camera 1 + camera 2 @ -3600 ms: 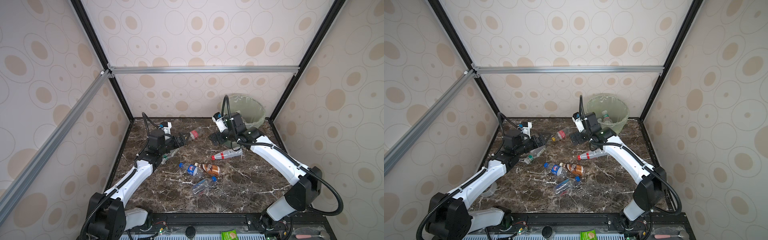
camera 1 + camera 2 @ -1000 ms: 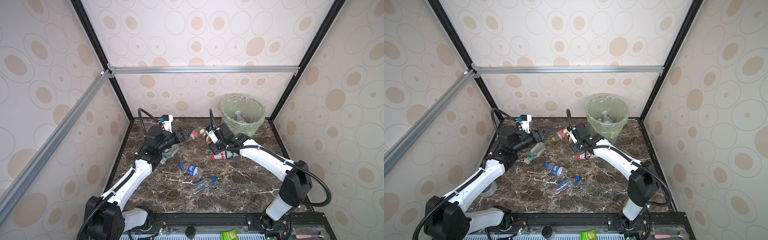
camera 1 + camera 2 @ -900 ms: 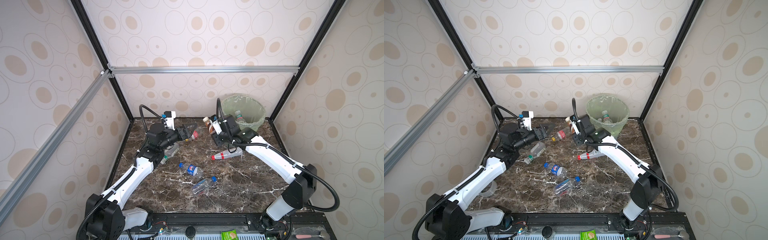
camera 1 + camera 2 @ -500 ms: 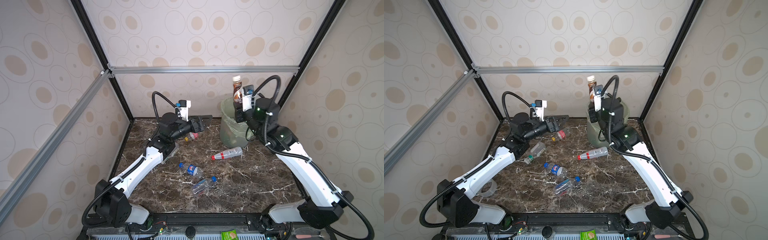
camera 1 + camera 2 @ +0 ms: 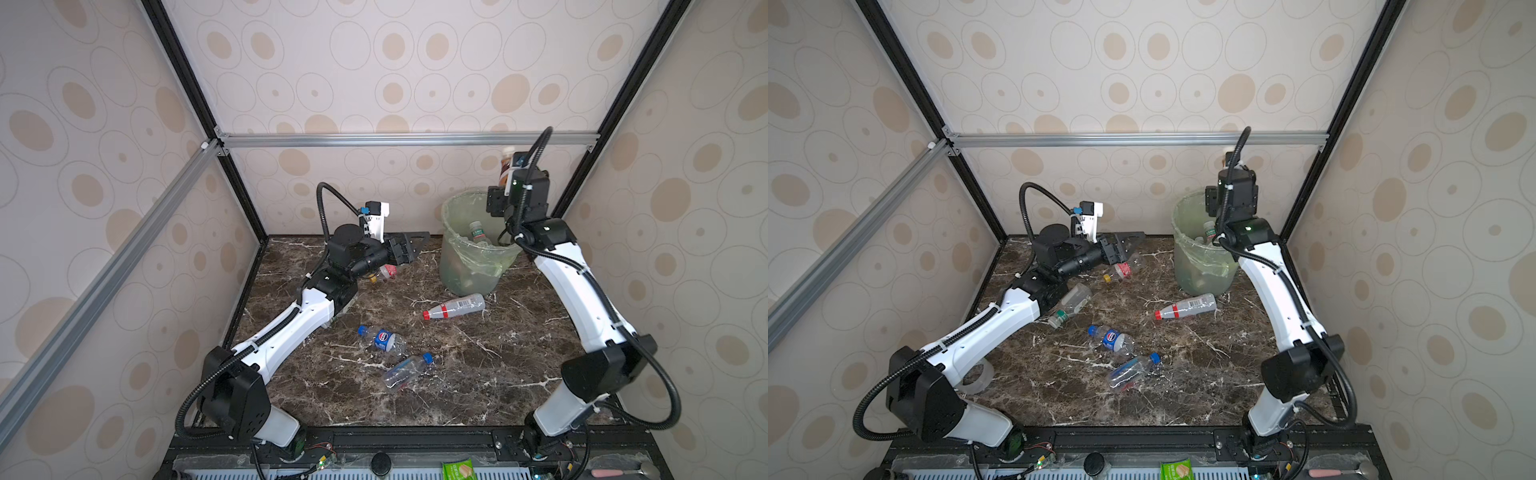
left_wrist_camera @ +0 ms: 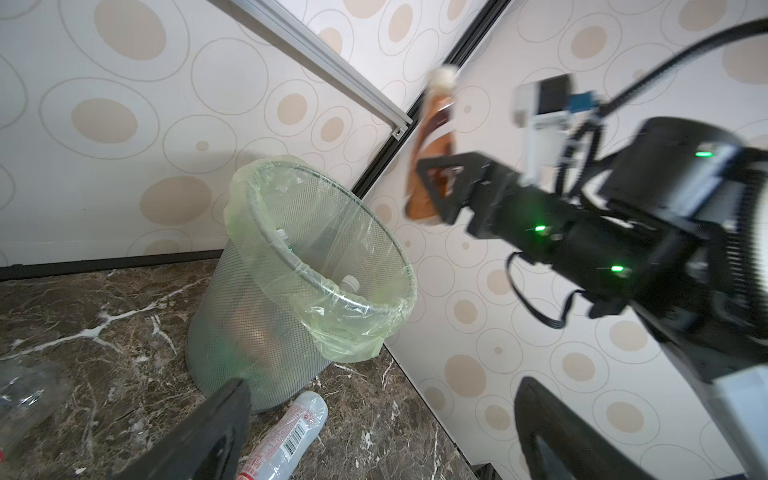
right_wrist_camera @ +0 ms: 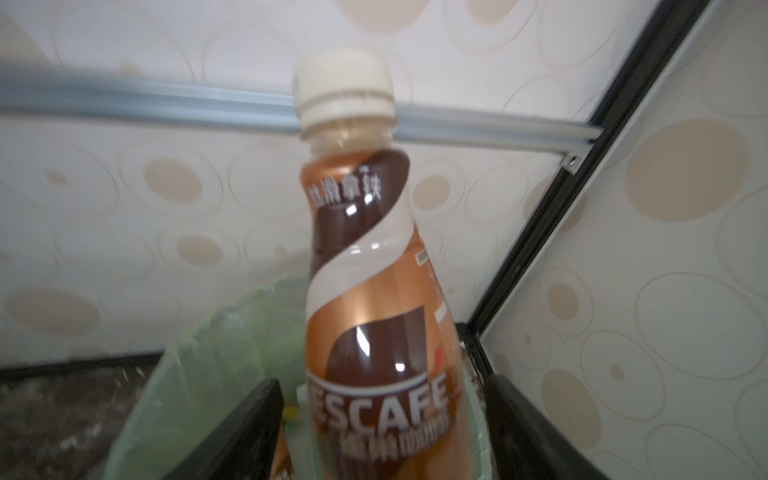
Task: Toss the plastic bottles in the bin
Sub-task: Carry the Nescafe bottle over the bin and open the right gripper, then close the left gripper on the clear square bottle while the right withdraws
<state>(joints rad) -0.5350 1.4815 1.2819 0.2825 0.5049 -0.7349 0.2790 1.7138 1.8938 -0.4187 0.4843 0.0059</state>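
The bin (image 5: 469, 270) (image 5: 1196, 266) (image 6: 249, 299) stands at the back right with bottles inside. My right gripper (image 5: 505, 189) (image 7: 382, 380) hovers over its rim, open. A brown-wrapped bottle (image 5: 505, 166) (image 6: 432, 137) (image 7: 374, 291) with a white cap stands upright between the jaws, a gap on each side. My left gripper (image 5: 409, 245) (image 5: 1127, 241) (image 6: 382, 384) is open and empty, raised at the back middle, facing the bin. On the floor lie a red-capped bottle (image 5: 455, 306) (image 6: 282, 440), a blue-labelled one (image 5: 384, 340), a crushed clear one (image 5: 405, 372), a red-labelled one (image 5: 384, 272) and a clear one (image 5: 1071, 303).
A clear roll of tape (image 5: 976, 378) lies at the front left beside the left arm's base. Black frame posts and patterned walls close in the marble floor (image 5: 478, 365). The bin sits near the right wall and the back right post.
My right arm lifted the brown bottle from the floor up over the bin, and its jaws have just opened from it. The left gripper rose and turned toward the bin, staying open.
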